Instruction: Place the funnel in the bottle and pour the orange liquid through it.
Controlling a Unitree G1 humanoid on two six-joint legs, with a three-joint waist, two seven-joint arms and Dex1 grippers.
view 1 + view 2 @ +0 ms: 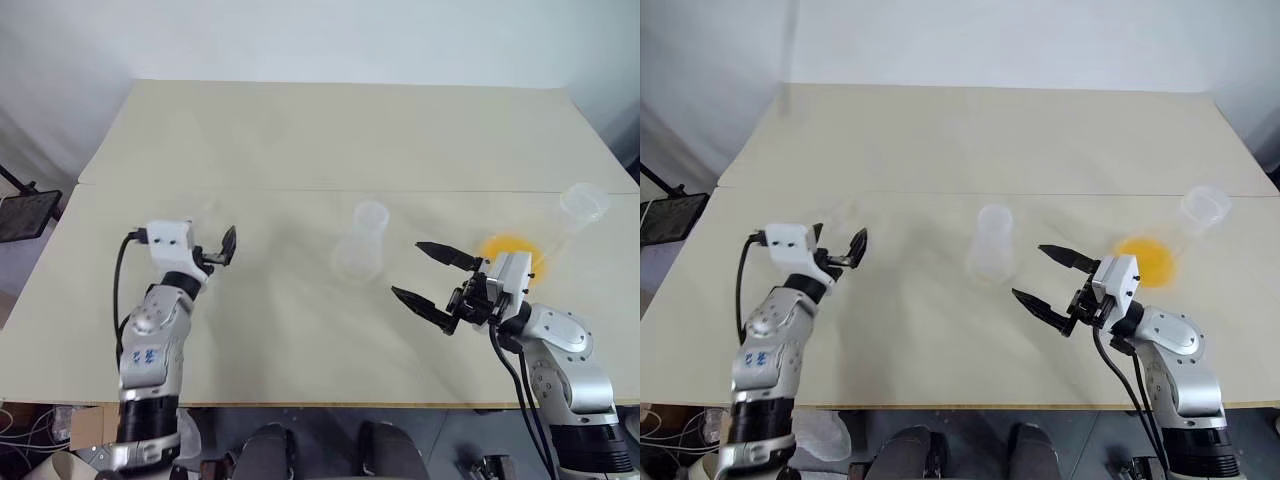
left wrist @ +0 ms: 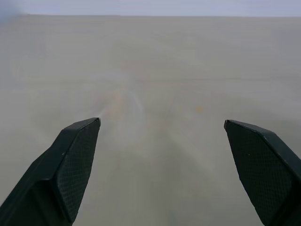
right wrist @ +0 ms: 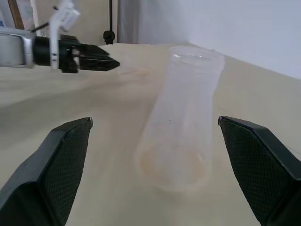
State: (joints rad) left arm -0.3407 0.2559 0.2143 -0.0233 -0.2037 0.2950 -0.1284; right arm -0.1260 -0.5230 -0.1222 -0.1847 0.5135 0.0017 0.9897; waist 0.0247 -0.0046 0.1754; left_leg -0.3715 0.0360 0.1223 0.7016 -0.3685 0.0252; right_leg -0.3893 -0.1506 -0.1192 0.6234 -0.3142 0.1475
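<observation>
Both sets of fingers, left (image 1: 222, 248) and right (image 1: 430, 277), are spread wide and empty above bare tabletop (image 1: 300, 150); the bottle (image 1: 362, 243) is seen upright between them, nearer the right, untouched.

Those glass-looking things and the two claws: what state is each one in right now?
bottle: upright on the table, mouth open, no funnel in it, looks empty.
funnel: faint shape resting on the table ahead of the left claw, not held.
second flask: standing on the table at the right, orange liquid in its base.
left claw: open, empty.
right claw: open, empty, facing the bottle.
</observation>
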